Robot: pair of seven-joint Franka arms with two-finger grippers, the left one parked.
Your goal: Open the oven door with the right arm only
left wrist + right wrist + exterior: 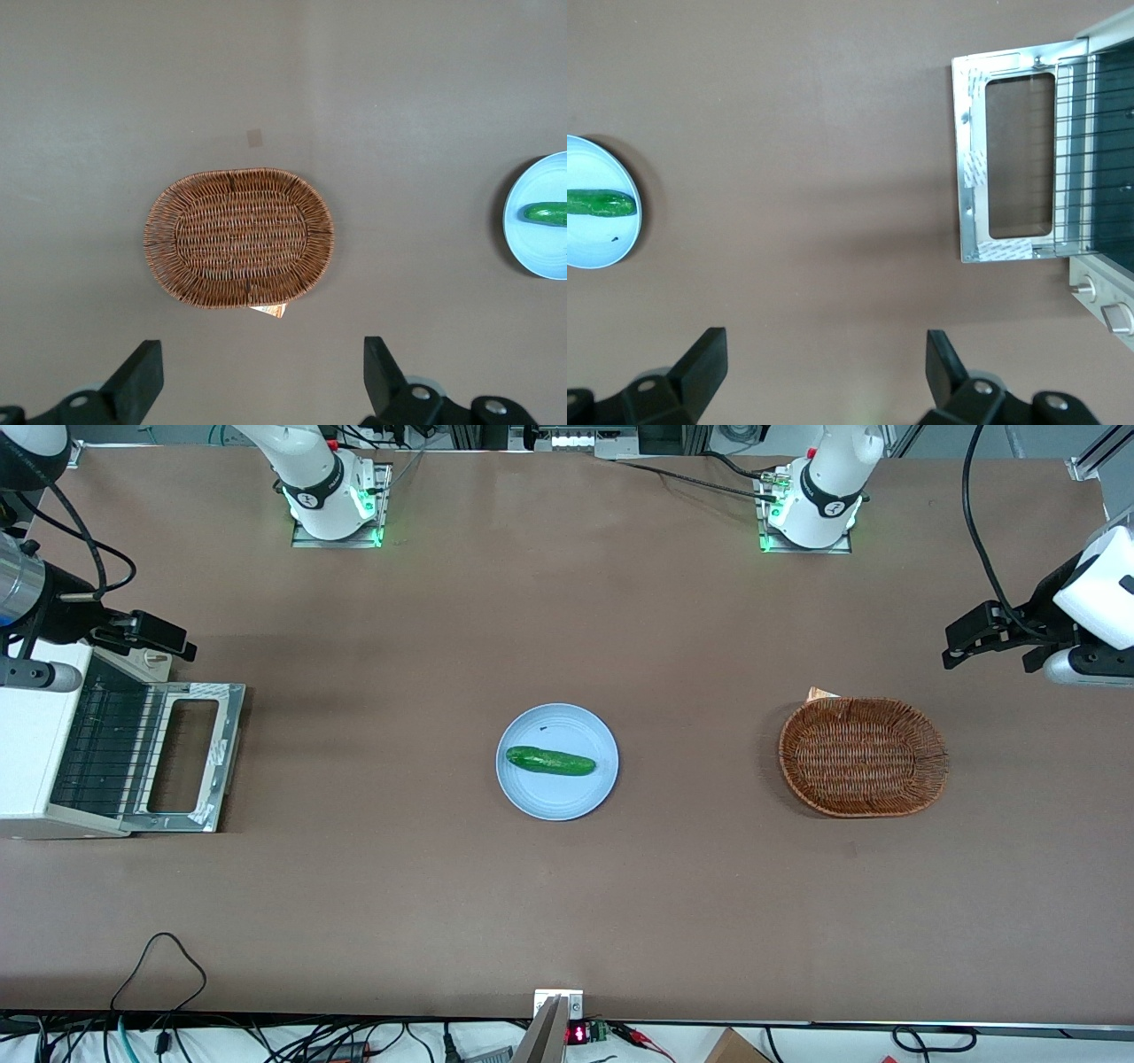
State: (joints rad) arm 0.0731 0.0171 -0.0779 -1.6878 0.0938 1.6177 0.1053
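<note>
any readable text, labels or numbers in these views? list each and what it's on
None can be read.
Red digits on a small display at the table edge nearest the front camera: too small to read.
Black band markings on the arm bases: blurred.
Oven, its opened oven door, plate, basket: no text visible.
The gripper hangs open above bare table, holding nothing.

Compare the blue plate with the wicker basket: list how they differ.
The plate is round, smooth and light blue; the basket is oval, woven and brown. The plate holds a cucumber; the basket holds nothing. The plate lies nearer the oven, where the open gripper hovers. Both rest flat on the table.
</note>
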